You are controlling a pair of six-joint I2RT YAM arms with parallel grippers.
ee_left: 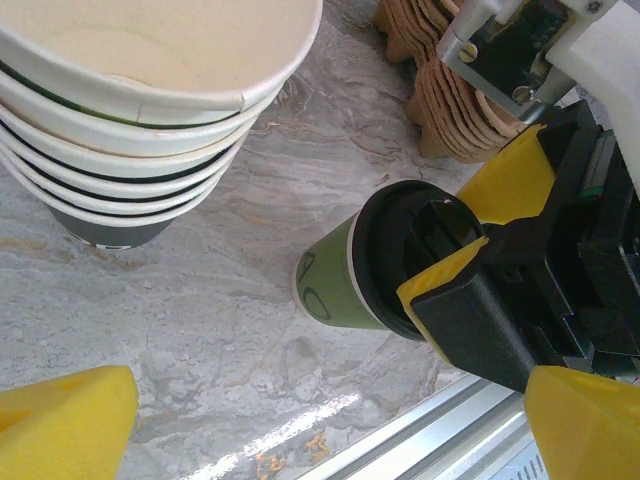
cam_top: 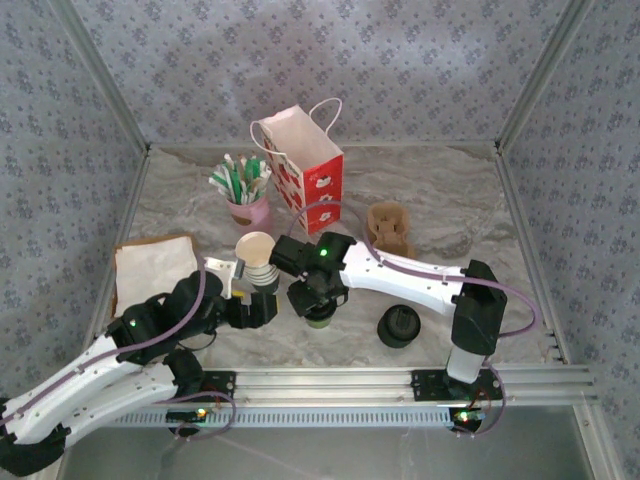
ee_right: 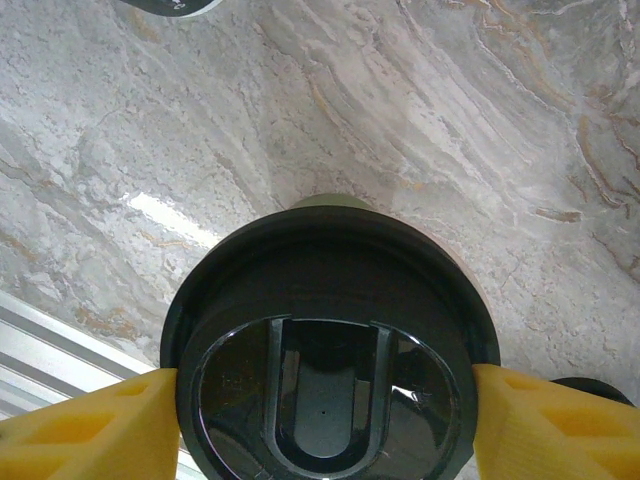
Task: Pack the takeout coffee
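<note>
While our right gripper [ee_right: 325, 428] clamps the takeout coffee [ee_left: 335, 275] at its lid [ee_right: 330, 290], our left gripper [cam_top: 264, 308] hangs released, fingers [ee_left: 60, 425] spread, beside the cup stack [ee_left: 130, 140].

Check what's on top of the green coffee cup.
A round black lid caps the takeout coffee; the right gripper has its yellow jaws against the lid's rim on both sides. The lid hides whatever is inside the cup.

Yellow fingers of the right gripper [ee_left: 452, 230] sit on either side of the takeout coffee [ee_left: 340, 275], apparently pinching its black lid. A stack of paper cups [ee_left: 140, 130] stands left of the coffee, and brown carriers [ee_left: 450, 115] lie beyond it.
</note>
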